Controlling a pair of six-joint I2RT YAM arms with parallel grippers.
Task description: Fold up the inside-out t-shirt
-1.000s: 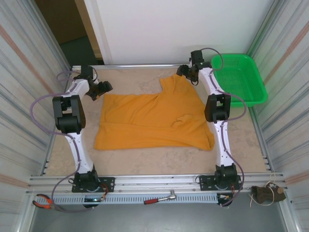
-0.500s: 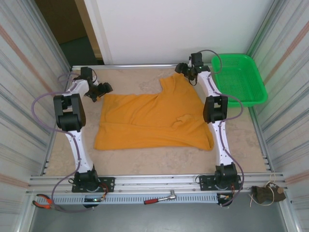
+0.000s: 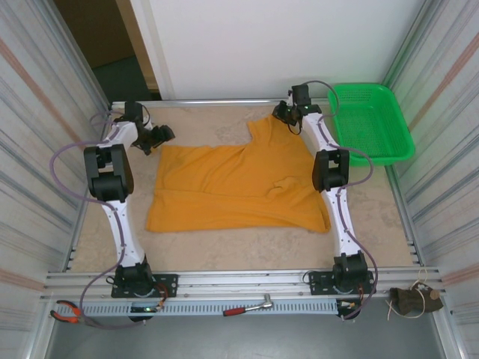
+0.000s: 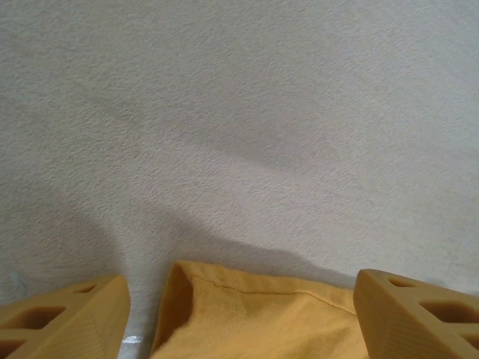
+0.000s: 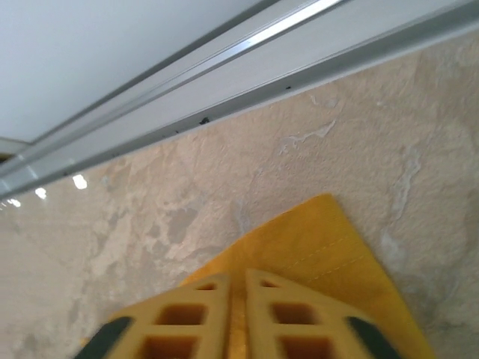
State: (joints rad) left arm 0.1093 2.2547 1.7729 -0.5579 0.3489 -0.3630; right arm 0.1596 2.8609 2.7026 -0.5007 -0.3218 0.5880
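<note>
Right corner pinched, left untaken.
Your right gripper (image 5: 238, 280) is clenched on a corner of the mustard-orange soft cotton t-shirt (image 3: 232, 183), which pokes out beyond its jaws. Your left gripper (image 4: 239, 288) stands released, the hem edge lying between its jaws. Risk: the thin bite slips when you lift, dragging the cloth askew.

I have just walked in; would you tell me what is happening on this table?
Two robot arms are working on an orange t-shirt that lies spread out on the table, not yet folded. The right gripper is shut on the shirt's far right corner. The left gripper is open, with its fingers on either side of the far left corner, apparently ready to pinch it.
</note>
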